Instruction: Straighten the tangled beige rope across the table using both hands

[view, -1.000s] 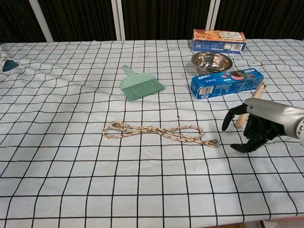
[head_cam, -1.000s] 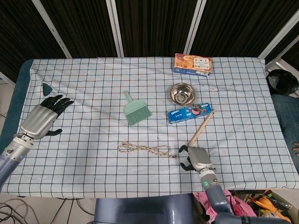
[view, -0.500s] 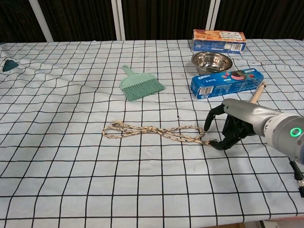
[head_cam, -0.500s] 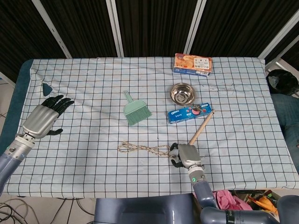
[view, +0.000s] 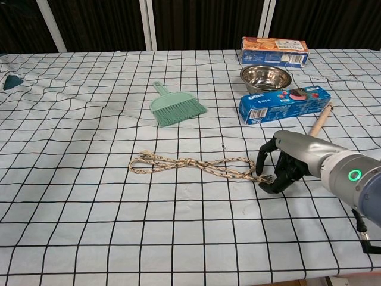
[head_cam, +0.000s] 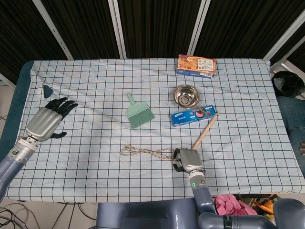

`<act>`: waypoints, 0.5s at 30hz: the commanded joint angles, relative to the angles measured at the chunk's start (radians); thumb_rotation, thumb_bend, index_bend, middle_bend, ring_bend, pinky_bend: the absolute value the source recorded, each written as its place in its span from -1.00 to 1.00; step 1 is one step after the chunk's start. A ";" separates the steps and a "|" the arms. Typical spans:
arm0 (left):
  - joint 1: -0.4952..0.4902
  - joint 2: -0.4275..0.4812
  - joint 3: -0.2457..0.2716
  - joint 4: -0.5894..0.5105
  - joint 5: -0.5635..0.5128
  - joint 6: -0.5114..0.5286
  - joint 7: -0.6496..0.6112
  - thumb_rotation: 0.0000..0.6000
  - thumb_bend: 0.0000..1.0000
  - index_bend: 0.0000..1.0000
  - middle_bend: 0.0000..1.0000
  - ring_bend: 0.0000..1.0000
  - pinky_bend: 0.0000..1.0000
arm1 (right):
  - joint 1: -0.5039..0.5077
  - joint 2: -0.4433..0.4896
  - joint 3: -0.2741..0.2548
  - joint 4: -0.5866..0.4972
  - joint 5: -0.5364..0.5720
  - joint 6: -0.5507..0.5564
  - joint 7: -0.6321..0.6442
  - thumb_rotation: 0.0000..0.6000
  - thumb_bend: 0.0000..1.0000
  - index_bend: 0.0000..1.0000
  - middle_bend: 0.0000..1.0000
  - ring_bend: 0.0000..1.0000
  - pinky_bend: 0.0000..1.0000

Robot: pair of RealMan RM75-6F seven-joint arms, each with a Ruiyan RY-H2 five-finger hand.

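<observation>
The round steel bowl [head_cam: 186, 95] stood empty while the braided beige rope [view: 193, 164] lay knotted mid-table, the right robot hand [view: 286, 164] pinching its end, the left robot hand [head_cam: 47, 121] spread wide, holding nothing.

A desk [head_cam: 248, 86] under a white, black-checked cloth [head_cam: 95, 76] fills the middle. At 12 o'clock, dark panels [head_cam: 157, 24] stand between pale frames [head_cam: 116, 26].
</observation>
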 commanded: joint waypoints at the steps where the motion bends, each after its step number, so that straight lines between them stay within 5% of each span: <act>1: 0.000 0.000 0.000 -0.001 -0.001 0.001 0.001 1.00 -0.81 -0.75 -0.74 -0.85 -0.63 | 0.003 -0.009 0.001 0.015 -0.001 0.006 -0.004 1.00 -0.40 -0.05 1.00 1.00 1.00; 15: -0.003 0.000 0.003 0.003 -0.007 -0.007 0.007 1.00 -0.81 -0.75 -0.74 -0.85 -0.63 | 0.012 -0.034 0.010 0.055 0.021 -0.003 -0.016 1.00 -0.34 0.03 1.00 1.00 1.00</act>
